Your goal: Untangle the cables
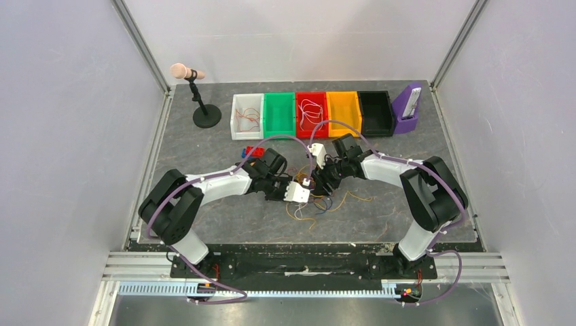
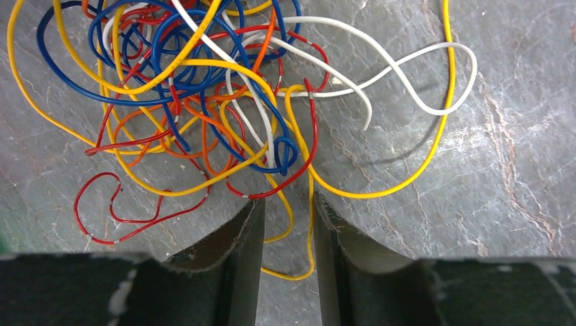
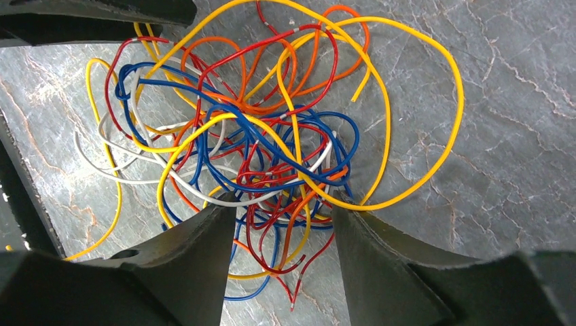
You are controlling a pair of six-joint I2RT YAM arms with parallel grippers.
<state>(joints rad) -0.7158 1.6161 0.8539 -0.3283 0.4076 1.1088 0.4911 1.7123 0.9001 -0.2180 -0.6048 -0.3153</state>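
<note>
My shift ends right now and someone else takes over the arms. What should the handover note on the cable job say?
Left gripper: open, with yellow strands running between its fingers and nothing pinched.
Right gripper: open, straddling the near edge of the tangle, with several strands between its fingers, not clamped.
Cables: one mixed knot of yellow, blue, red, orange and white on the table, between the two grippers.
Done: a few wires lie in the white bin, and others are in the red bin.
Left: the knot itself is not undone.
</note>
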